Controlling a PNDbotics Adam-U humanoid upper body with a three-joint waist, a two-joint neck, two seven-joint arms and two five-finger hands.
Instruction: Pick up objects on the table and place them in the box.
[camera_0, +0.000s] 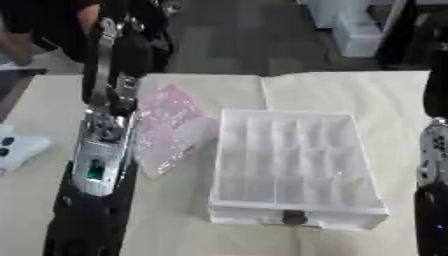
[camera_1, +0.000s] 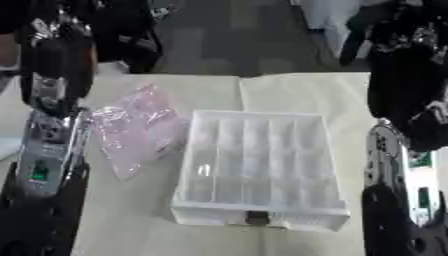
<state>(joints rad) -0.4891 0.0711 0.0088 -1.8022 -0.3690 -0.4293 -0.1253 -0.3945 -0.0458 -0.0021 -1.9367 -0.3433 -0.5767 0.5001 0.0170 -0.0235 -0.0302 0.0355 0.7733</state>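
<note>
A clear plastic box (camera_0: 293, 165) with several small compartments lies in the middle of the table, a dark latch (camera_0: 294, 217) at its near edge. Its compartments look empty. Left of it, touching its far left corner, lies a crumpled pink see-through bag (camera_0: 171, 127). My left arm rises along the left side, just left of the bag, with the dark left hand (camera_0: 131, 47) held up beyond the table's far edge. My right hand (camera_1: 404, 75) hangs as a dark mass at the right, above the table and right of the box. Neither hand touches the bag or the box.
A pale cloth covers the table (camera_0: 350, 92), with a seam running from the far edge towards the box. A white thing with dark spots (camera_0: 17, 147) lies at the left edge. White furniture (camera_0: 354, 30) stands on the floor beyond.
</note>
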